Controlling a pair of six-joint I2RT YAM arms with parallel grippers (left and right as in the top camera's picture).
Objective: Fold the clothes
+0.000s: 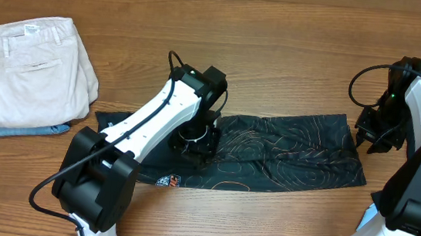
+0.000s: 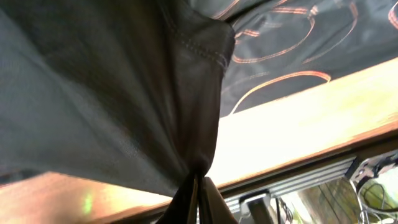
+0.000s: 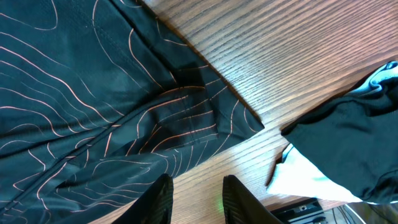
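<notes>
**Wood-grain table: patterned top pinched left of its middle, right end lying free**

Across the table (image 1: pixel 280 39) the black sports top (image 1: pixel 292 153), marked with fine orange contour lines, lies as a flattened band. Its long axis runs side to side in the overhead view.

The left gripper (image 1: pixel 195 138) sits on the top, left of its middle. Its fingers are pressed together on a gathered ridge of the fabric, and in the left wrist view the cloth fans upward from that pinch. Beyond it, the top's left end is largely hidden under the arm.

Just off the top's right end hangs the right gripper (image 3: pixel 198 200). Its fingers are spread partway with nothing between them, and the hemmed corner of the top lies just ahead of them on bare wood. That arm is the nearer one to this free end. My reading is that a fold along the long axis would carry this corner toward the left gripper's pinch.

Beside that corner, farther right, lies a plain dark garment (image 3: pixel 348 143) over something pale. Right beside the top's left end, beige trousers (image 1: pixel 33 66) lie folded on a blue cloth (image 1: pixel 8 128).
</notes>
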